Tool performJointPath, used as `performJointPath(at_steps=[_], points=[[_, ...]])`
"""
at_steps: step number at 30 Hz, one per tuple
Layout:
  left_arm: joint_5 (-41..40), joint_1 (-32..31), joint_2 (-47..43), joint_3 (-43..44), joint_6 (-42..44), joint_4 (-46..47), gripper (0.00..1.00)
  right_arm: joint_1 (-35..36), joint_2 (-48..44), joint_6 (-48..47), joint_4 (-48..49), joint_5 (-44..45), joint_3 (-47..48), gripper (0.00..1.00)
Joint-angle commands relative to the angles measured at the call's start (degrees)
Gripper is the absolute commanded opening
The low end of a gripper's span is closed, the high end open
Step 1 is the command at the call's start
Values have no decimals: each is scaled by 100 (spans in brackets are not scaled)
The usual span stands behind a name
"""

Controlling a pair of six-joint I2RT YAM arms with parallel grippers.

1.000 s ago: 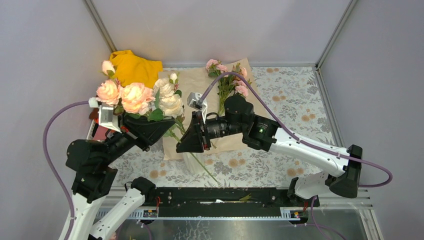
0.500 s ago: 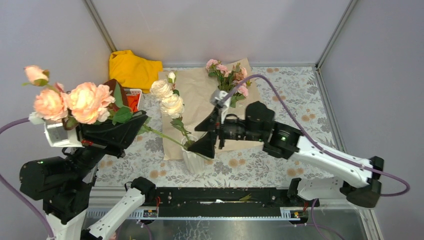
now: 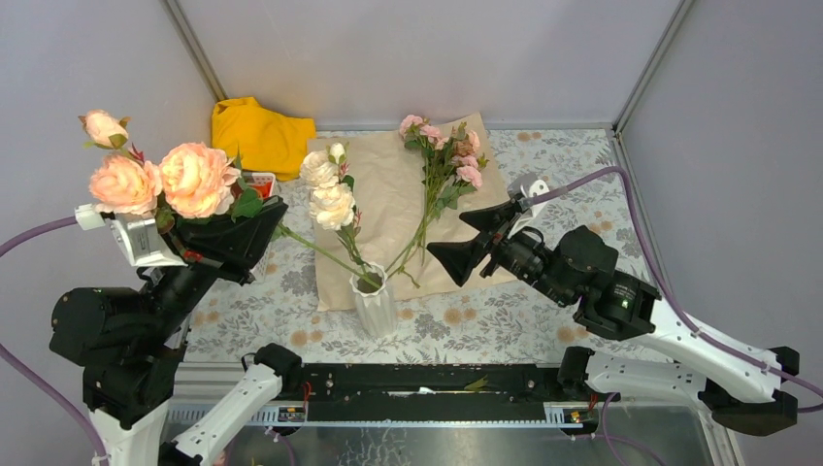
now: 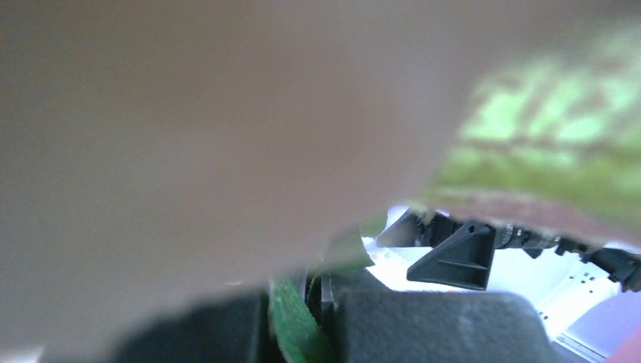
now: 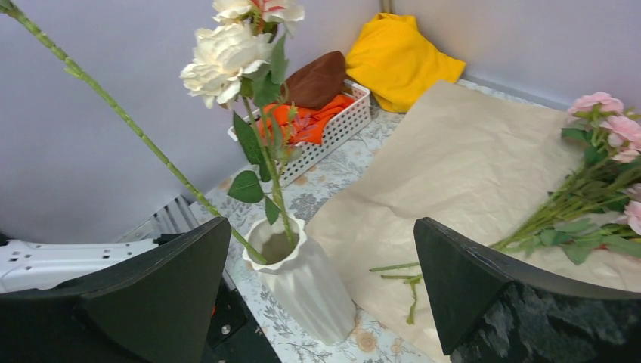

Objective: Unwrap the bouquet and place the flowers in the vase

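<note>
The white ribbed vase [image 3: 375, 303] [image 5: 301, 274] stands near the front edge and holds cream roses [image 3: 328, 190] [image 5: 225, 47]. My left gripper [image 3: 260, 229] [image 4: 317, 296] is shut on the green stem of the peach roses [image 3: 167, 179], held high at the left. Their long stem [image 5: 113, 113] slants down into the vase's mouth. A blurred petal fills most of the left wrist view. My right gripper [image 3: 451, 238] [image 5: 321, 227] is open and holds nothing, to the right of the vase. Small pink flowers [image 3: 444, 163] [image 5: 605, 178] lie on the spread kraft paper [image 3: 383, 199] [image 5: 469, 151].
A yellow cloth [image 3: 258, 130] [image 5: 401, 54] lies at the back left. A white basket [image 5: 332, 121] with orange and brown cloth sits beside it. Metal frame posts and grey walls close the floral table on three sides. A black rail [image 3: 427, 381] runs along the front edge.
My right gripper opened, let go of the peach roses' stem and drew back to the right. The cream roses still stand in the vase. My left arm swung the peach roses left and higher.
</note>
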Motion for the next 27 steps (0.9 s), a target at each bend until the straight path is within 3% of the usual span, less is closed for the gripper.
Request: performJointPath(at_steps=[1,10,16,27], points=[[-266,51,14,90,358,-196,0,20,-205,-158,171,442,-86,100],[-164,50,76,-55,386,-217,0,24,-213,-214,139,538,-238,100],[141,59,-100,-704,331,-171,0,23,-224,-287,182,836,-325,100],[351,59,-544,-1849,-24,107,0,18,-49,-289,828,2183,-749,100]])
